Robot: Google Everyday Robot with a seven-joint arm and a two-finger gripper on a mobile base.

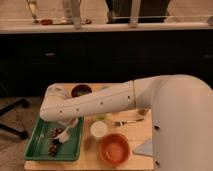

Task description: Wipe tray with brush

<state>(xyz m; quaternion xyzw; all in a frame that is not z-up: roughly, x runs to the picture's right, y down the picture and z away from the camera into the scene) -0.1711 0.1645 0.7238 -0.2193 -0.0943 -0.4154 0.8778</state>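
Brush [65,133] shows as a small whitish shape slanted over the upper right part of the tray [35,145], just below the gripper [70,123]. The gripper hangs low over that same part of the tray, in the lower left of the frame, tucked under the end of the white arm [95,105]. It is shut, though the arm hides most of it. Beside the brush, toward the tray's middle, lies a dark grape bunch [55,142] on the green floor. The tray is a shallow green rectangle with a raised rim, resting on the left side of a wooden table [135,131]. Just right of the tray stands a small white cup [99,129], and below and right of the cup sits a round orange bowl [115,149] near the table's front edge. A thin metal fork [129,121] lies on the wood right of the cup, apart from it. A dark bowl [81,91] sits at the far edge of the table, above the arm. The arm runs from the tray up and right to the large white body [182,125] filling the right side of the frame.
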